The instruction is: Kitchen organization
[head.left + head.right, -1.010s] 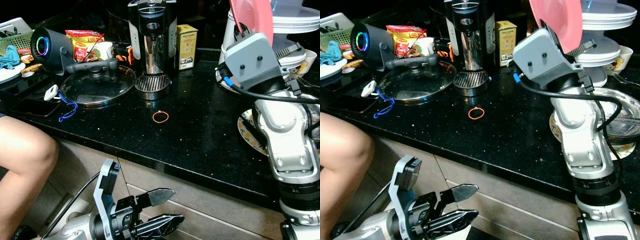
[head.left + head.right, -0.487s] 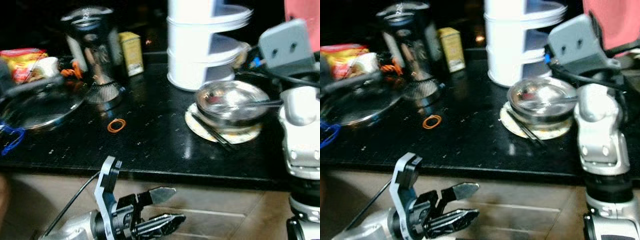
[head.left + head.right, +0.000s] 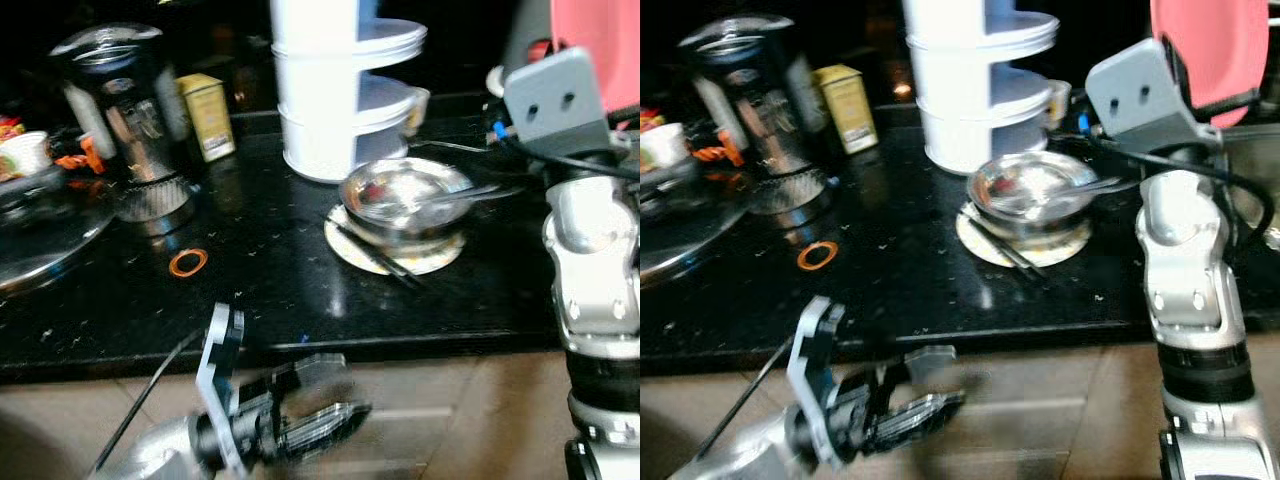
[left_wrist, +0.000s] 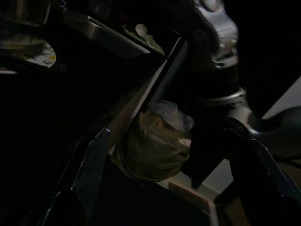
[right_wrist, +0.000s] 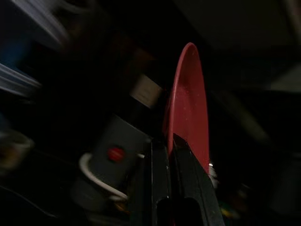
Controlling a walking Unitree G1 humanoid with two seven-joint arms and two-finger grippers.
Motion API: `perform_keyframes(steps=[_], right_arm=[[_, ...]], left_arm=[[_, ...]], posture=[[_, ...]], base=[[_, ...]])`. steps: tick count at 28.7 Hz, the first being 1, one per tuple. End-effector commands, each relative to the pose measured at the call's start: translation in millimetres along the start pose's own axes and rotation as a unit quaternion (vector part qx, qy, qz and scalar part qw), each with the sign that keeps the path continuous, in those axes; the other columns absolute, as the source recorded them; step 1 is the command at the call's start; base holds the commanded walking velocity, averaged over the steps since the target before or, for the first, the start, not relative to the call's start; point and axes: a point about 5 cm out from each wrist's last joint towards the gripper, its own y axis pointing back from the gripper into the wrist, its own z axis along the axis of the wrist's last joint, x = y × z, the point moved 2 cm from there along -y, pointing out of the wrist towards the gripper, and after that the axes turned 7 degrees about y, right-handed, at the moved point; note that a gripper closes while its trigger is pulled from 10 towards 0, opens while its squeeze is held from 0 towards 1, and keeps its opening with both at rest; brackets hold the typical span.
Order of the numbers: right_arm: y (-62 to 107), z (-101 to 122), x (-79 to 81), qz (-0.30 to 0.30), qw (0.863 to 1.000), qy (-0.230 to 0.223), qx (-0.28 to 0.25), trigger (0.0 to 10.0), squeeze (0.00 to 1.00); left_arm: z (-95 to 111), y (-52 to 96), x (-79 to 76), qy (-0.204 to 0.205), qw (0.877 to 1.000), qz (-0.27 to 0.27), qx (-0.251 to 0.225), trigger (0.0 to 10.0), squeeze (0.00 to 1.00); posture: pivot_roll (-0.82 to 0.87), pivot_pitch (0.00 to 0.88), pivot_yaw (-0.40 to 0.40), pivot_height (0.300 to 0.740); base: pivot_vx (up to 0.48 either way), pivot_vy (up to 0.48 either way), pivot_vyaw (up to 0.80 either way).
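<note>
Camera swung right since earlier frames; scene slid left, motion blur. Right gripper raised at 2 o'clock, jaws clamped on the rim of the pink plate, held upright above the black surface. Left gripper low at 7 o'clock below the surface edge, blurred, jaws apart, empty. Steel bowl with spoon on a patterned plate at centre, white rack behind, orange rubber band at 9 o'clock.
</note>
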Motion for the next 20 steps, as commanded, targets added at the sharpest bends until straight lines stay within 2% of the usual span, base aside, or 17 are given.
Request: perform_keyframes(steps=[1, 9, 20], right_arm=[[1.5, 7, 6.8, 0.009, 1.000, -0.003, -0.017, 10.0, 0.00], [3.7, 10, 21.9, 0.037, 0.999, -0.005, -0.025, 10.0, 0.00], [7.5, 10, 35.6, 0.070, 0.997, -0.010, -0.027, 10.0, 0.00]], left_arm=[[-3, 5.5, 10.1, -0.006, 0.999, 0.037, 0.006, 10.0, 0.00], [-11, 4.0, 8.1, -0.015, 0.999, 0.025, 0.032, 10.0, 0.00], [-14, 0.9, 5.9, -0.026, 0.999, 0.015, 0.039, 10.0, 0.00]], posture=[[-0.03, 0.000, 0.053, 0.740], [-0.03, 0.000, 0.055, 0.740], [-0.03, 0.000, 0.046, 0.740]], base=[[0.000, 0.000, 0.00], [0.000, 0.000, 0.00], [0.000, -0.338, 0.00]])
